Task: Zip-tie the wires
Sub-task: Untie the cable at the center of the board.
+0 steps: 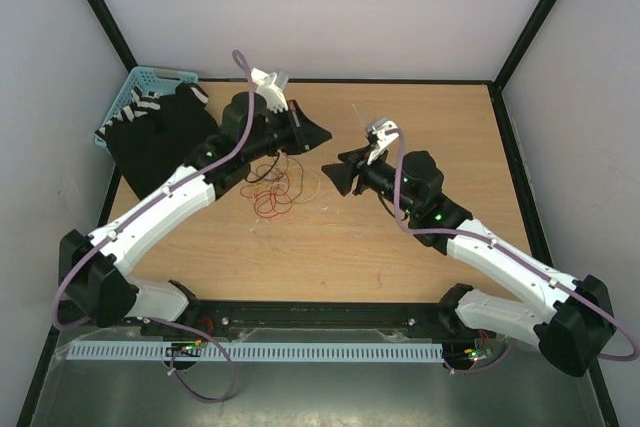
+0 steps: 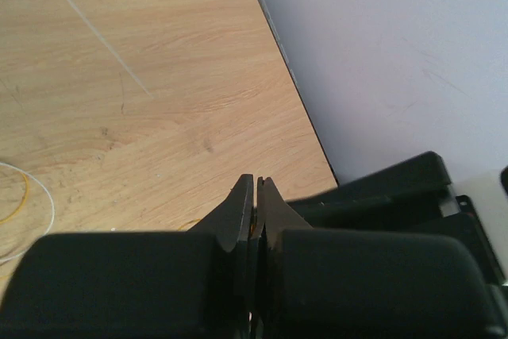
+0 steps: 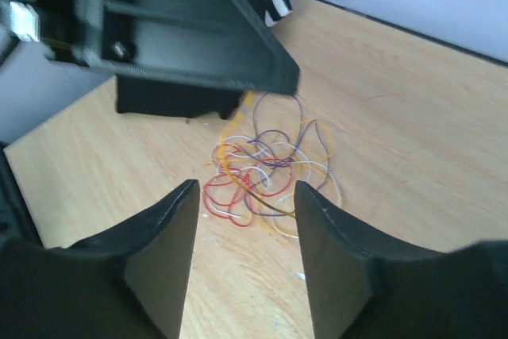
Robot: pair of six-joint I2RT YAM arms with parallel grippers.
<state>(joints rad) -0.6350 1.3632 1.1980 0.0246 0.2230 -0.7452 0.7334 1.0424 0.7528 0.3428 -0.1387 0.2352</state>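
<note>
The wires point(image 1: 276, 187) lie as a loose curly tangle point(image 3: 266, 172) of red, white, dark and orange-yellow strands on the wooden table, between the two arms. My left gripper point(image 1: 320, 135) hangs above and just behind the tangle. Its jaws point(image 2: 255, 179) are pressed together, with an orange glint pinched between them. An orange-yellow strand rises from the tangle toward it in the right wrist view. My right gripper point(image 1: 336, 173) faces the left one from the right. It point(image 3: 246, 196) stands open above the table, an orange-yellow strand between its fingers, the tangle just beyond its tips.
A blue basket point(image 1: 150, 79) stands at the back left corner with a black cloth point(image 1: 160, 137) spilling from it. A thin pale line point(image 2: 87, 25) crosses the table behind the grippers. White walls and black frame posts enclose the table.
</note>
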